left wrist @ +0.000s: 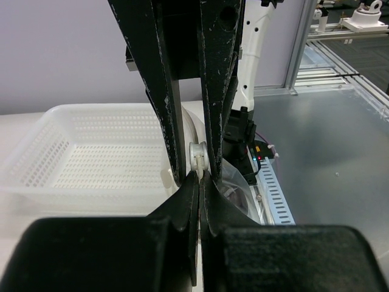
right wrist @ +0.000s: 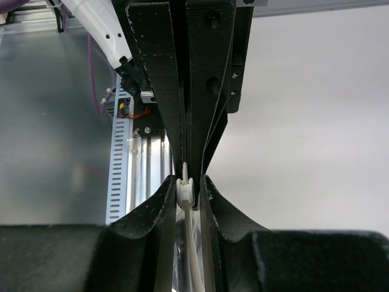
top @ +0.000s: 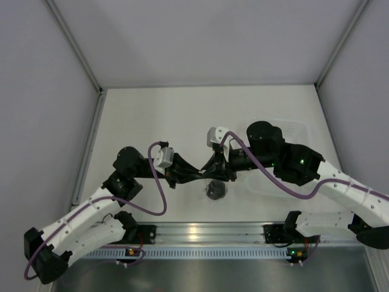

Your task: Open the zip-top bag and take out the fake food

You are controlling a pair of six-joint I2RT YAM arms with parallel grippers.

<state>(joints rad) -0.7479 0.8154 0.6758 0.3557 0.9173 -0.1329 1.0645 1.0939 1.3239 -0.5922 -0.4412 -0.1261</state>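
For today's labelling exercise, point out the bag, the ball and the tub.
bag (right wrist: 184,191): right wrist view, white zip edge.
ball (top: 216,191): top view, dark middle.
tub (left wrist: 79,158): left wrist view, perforated floor.

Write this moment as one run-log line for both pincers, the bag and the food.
left pincer: shut on zip-top bag rim | right pincer: shut on same rim | fake food: inside bag
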